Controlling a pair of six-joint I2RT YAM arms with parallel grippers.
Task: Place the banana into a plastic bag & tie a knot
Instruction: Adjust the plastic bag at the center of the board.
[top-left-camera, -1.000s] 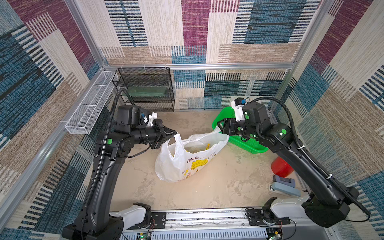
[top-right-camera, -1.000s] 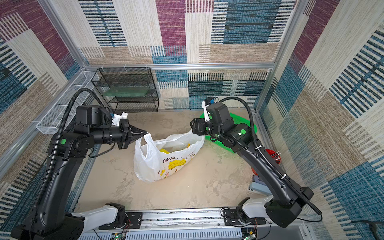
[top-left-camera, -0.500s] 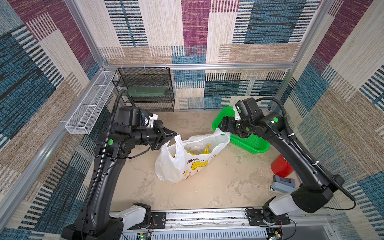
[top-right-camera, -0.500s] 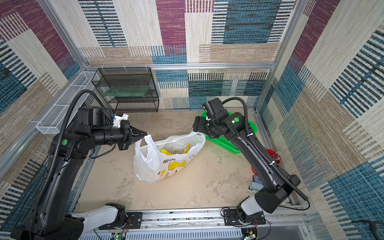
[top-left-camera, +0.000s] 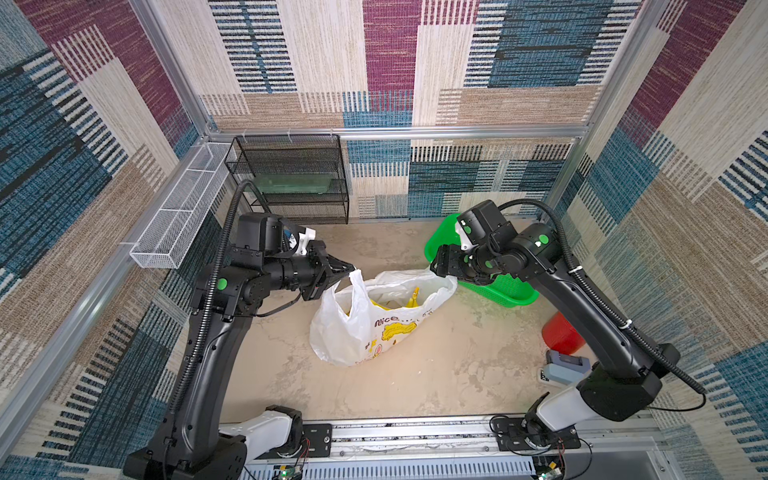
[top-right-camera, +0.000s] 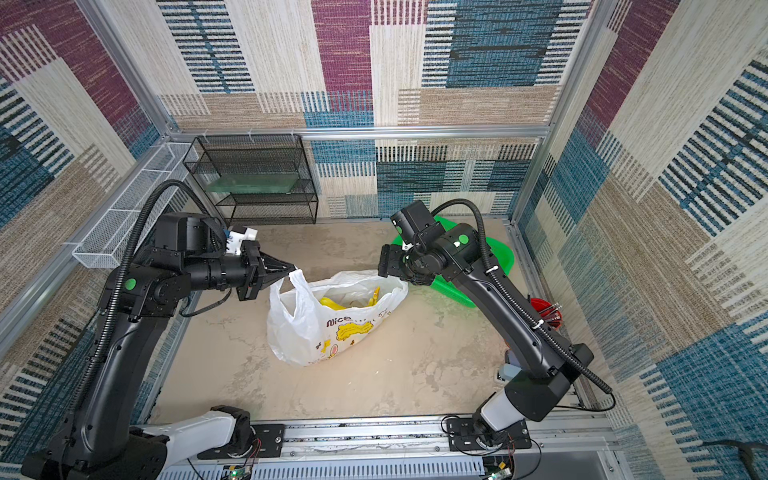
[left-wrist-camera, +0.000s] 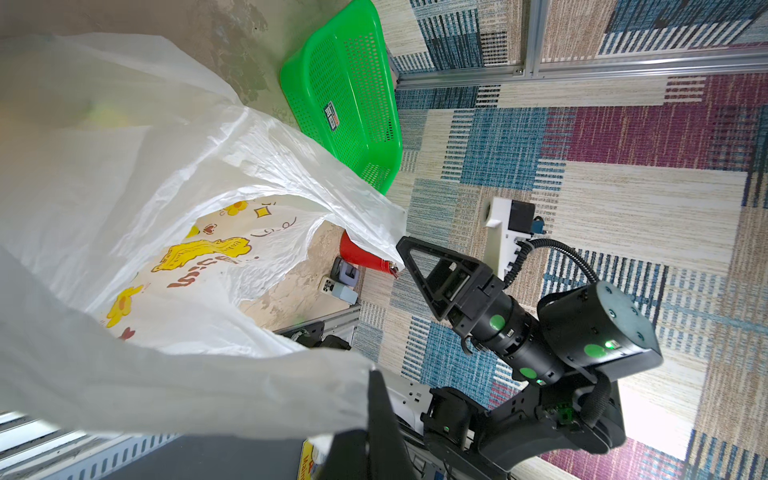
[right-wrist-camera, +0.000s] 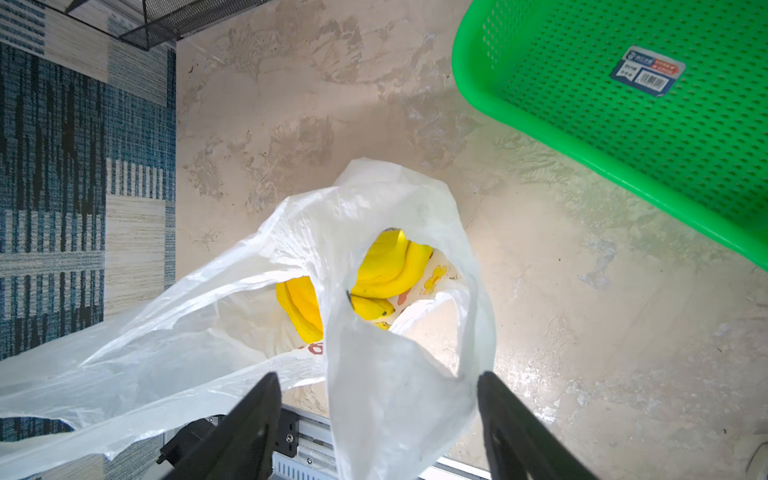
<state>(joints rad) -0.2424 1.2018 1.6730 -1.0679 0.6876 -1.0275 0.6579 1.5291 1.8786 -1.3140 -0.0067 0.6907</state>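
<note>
The plastic bag (top-left-camera: 357, 332) (top-right-camera: 299, 328) stands open on the table, white with yellow cartoon prints. Yellow banana (top-left-camera: 409, 299) (right-wrist-camera: 386, 266) lies inside it. My left gripper (top-left-camera: 351, 272) (left-wrist-camera: 374, 374) is shut on the bag's left handle loop and holds it up. At the opposite handle my right gripper (top-left-camera: 436, 266) (right-wrist-camera: 376, 399) is open. That handle's film hangs between its two fingers, and I cannot tell if it touches them. No knot is in view; the two handles stand apart.
A green basket (top-left-camera: 498, 286) (right-wrist-camera: 623, 124) sits right behind the right gripper. A red cup (top-left-camera: 561, 334) and a grey-blue device (top-left-camera: 567, 365) lie at the right edge. A black wire rack (top-left-camera: 299, 183) stands at the back and a white mesh tray (top-left-camera: 178, 224) on the left wall.
The right arm has swung and lowered so its gripper now sits around the bag's right handle. The left gripper has kept its hold and place.
</note>
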